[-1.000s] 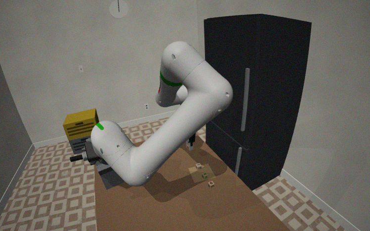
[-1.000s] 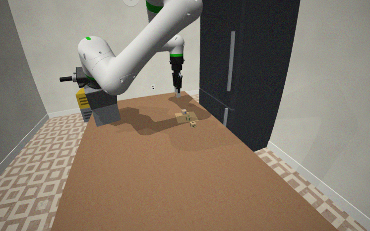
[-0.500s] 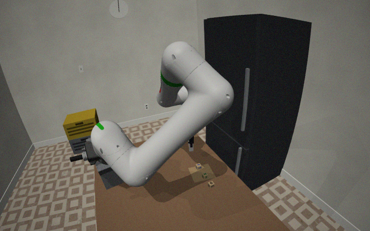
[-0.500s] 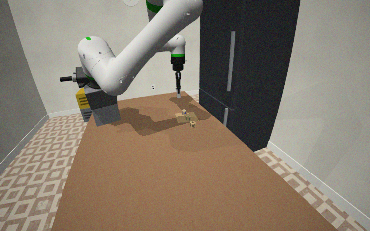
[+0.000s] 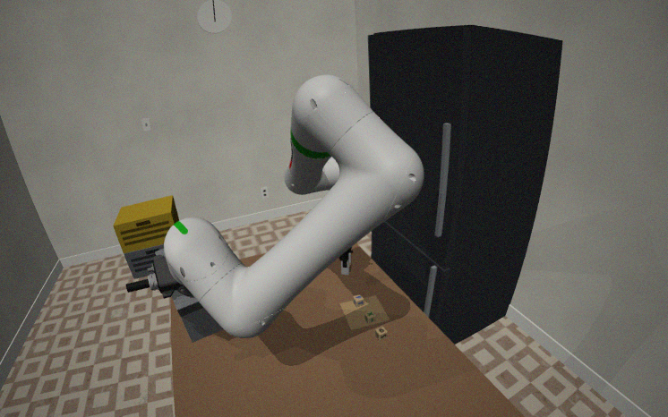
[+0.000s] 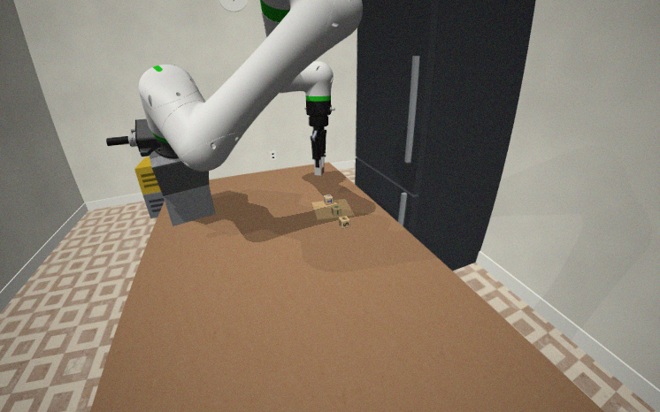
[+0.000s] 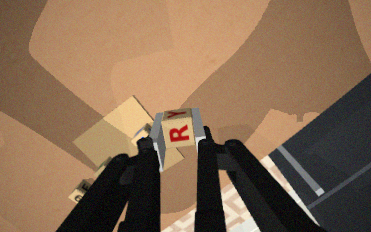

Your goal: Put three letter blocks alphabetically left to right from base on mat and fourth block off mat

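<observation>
My gripper (image 7: 179, 121) is shut on a block with a red R (image 7: 179, 132) on its top face. It holds the block in the air above the far end of the table, beyond the tan mat (image 7: 121, 132). The gripper also shows in the top view (image 5: 346, 267) and in the exterior view (image 6: 318, 167). On the mat (image 6: 330, 209) sit a block with a blue letter (image 6: 327, 198) and a block with a green letter (image 6: 337, 209). A third block (image 6: 343, 221) with a dark mark lies on the table just off the mat's near edge. In the wrist view my fingers hide most of these blocks.
A tall black fridge (image 6: 440, 118) stands close to the table's right edge, near the mat. The robot's base (image 6: 181, 189) and a yellow box (image 5: 145, 222) are at the table's far left. The table's far edge is just beyond the gripper.
</observation>
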Available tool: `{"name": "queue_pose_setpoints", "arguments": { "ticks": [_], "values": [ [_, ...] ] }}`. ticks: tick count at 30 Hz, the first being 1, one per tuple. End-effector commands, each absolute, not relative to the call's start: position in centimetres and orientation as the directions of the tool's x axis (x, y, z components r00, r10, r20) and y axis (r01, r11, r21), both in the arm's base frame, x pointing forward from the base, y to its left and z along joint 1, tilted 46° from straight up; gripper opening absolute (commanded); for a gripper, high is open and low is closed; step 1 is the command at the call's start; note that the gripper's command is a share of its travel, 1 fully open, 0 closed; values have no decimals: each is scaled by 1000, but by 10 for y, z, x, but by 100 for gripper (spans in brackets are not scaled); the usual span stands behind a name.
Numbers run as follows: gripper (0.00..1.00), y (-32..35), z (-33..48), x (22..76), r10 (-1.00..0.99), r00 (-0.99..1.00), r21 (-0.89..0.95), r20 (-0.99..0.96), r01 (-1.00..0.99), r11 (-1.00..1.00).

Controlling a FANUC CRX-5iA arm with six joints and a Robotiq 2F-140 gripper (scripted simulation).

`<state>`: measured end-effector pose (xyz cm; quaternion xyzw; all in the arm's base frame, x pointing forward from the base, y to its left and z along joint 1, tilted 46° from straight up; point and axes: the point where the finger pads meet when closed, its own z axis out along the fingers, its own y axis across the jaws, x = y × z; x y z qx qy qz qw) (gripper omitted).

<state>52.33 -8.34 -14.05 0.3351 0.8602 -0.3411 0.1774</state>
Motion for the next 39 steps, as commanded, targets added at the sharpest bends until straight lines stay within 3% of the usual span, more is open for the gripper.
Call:
{"name": "queue_pose_setpoints", "arguments": {
  "ticks": [1, 21, 39],
  "values": [
    [16, -86, -137, 523, 519, -609, -386, -600, 789, 479],
    [16, -97, -126, 523, 686, -156, -51, -710, 984, 171],
    [16, -106, -115, 523, 694, 281, 259, -663, 956, -140]
  ]
}}
